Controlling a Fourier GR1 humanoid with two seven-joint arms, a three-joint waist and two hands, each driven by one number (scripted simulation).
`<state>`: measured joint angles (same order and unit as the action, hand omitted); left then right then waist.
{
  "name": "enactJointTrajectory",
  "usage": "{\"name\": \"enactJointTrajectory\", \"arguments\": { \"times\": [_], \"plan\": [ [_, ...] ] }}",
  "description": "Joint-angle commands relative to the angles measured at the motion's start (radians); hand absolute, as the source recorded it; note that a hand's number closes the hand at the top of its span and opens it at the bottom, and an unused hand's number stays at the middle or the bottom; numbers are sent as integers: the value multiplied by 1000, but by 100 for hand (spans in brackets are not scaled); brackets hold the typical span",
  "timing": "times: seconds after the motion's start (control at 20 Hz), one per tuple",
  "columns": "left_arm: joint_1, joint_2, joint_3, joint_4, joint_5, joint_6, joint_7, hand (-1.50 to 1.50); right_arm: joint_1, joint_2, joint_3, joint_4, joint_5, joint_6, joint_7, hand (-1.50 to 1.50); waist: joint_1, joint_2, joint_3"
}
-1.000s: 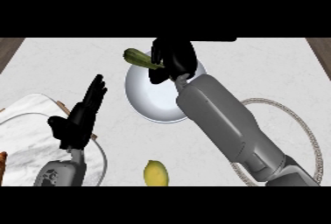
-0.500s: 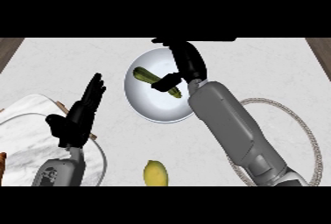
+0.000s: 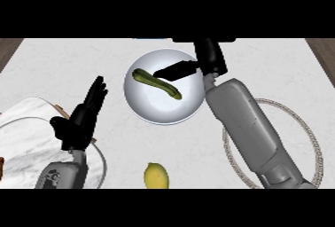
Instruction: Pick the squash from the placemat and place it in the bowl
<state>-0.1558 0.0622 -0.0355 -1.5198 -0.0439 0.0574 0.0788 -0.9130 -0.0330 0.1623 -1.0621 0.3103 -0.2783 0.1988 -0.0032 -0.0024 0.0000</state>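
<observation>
We note the long dark-green squash [image 3: 157, 84] lying inside the round white bowl [image 3: 152, 113], on its upper half. It rests on the bowl's inner surface, and nothing is holding it. Its long axis runs on a diagonal, from upper left down to lower right.

Our right hand [image 3: 196, 66] sits over the bowl's upper right rim. Its fingers are extended and released; the thumb points left toward the squash and stops just short of the squash's middle. So the squash lies to the left of and slightly below this hand, close by but apart from it.

Our left hand [image 3: 82, 117] shows at the left, open with fingers up, resting over the edge of a pale round plate [image 3: 26, 133]. It is well apart from the bowl, so the right hand is by far the nearer one.

The looped rope-edged round placemat [image 3: 307, 133] lies at the right on the white marble worktop [image 3: 65, 66], partly hidden by the right forearm. A yellow lemon [image 3: 156, 176] sits at the lower edge.

We judge the placing done. The next move calls for drawing the right hand back clear of the rim.
</observation>
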Motion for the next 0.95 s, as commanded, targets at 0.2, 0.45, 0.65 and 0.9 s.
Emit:
{"name": "enactJointTrajectory", "arguments": {
  "times": [0.2,0.45,0.65,0.9],
  "plan": [
    [2,-41,-34,-11,-42,42,4,0,127,-86,-131,-237,-191,167,60,-150,-6,-1,0],
    [61,-29,-39,-109,-19,16,56,0,288,-97,-121,-357,-239,251,20,-150,2,-1,0],
    [28,-22,-7,36,-34,12,-71,0,373,-134,-137,-365,-277,342,-75,-150,-1,2,0],
    [-14,-39,-14,-15,-27,17,20,0,442,-160,-163,-454,-293,390,-45,-150,0,2,0]
  ]
}}
